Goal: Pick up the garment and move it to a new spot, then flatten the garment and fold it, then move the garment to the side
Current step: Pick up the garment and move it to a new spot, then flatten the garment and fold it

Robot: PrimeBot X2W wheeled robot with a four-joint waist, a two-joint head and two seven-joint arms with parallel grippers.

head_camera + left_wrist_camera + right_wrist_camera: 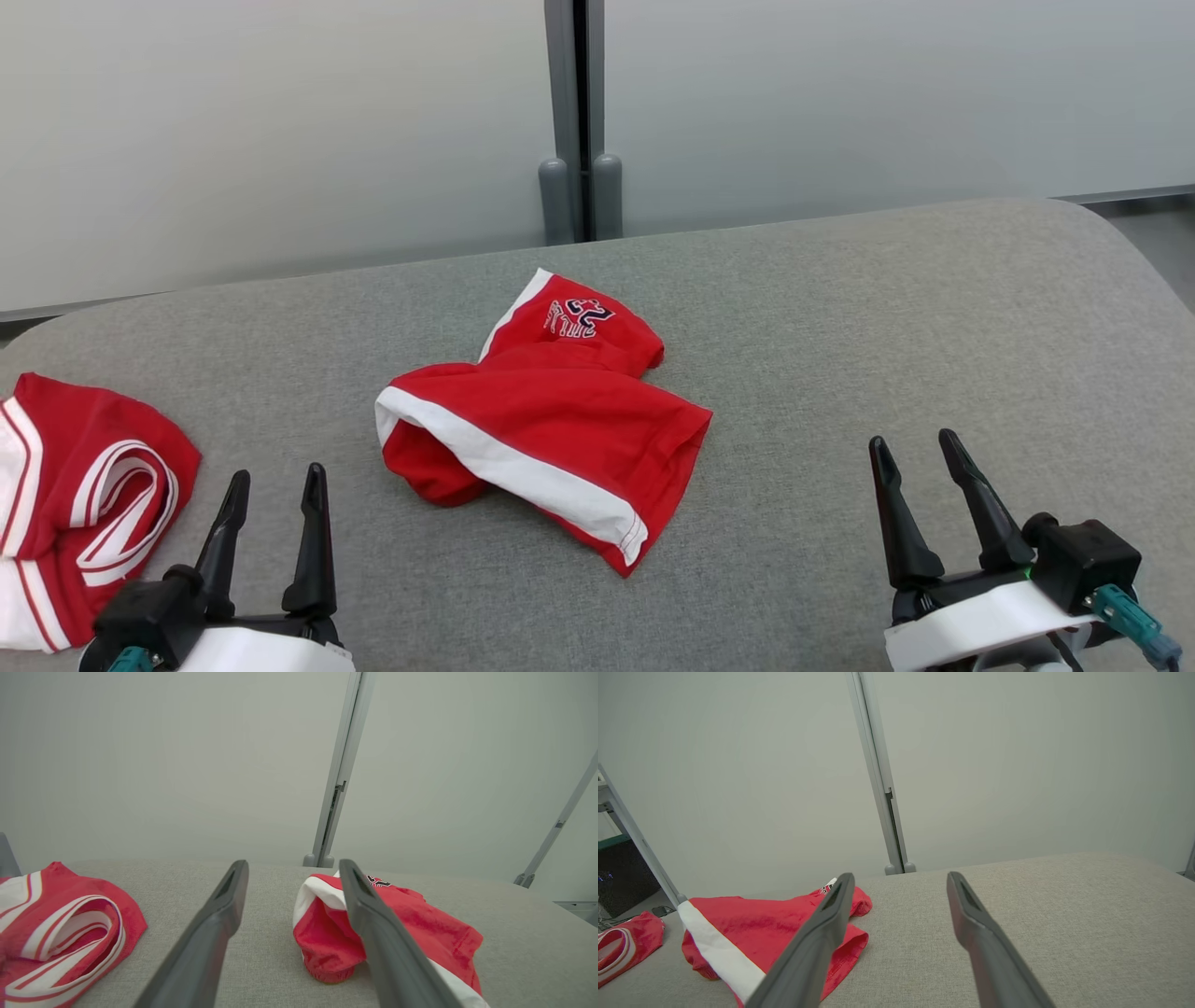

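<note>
Seeing red garment (546, 425) crumpled ahead, between left fingers (313, 532) and right fingers (901, 523); both pairs spread, empty. Grey fabric table (840, 327), frosted panels (280, 140) behind.

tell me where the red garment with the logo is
Head view: the logo garment lies crumpled at the middle of the grey pad, right of the striped garment.

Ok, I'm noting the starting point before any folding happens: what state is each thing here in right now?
red shorts: crumpled in a heap, partly folded over, not held.
red and white jersey: bunched up on the robot's left, not held.
left claw: open, empty, between the jersey and the shorts.
right claw: open, empty, apart from the shorts.
</note>
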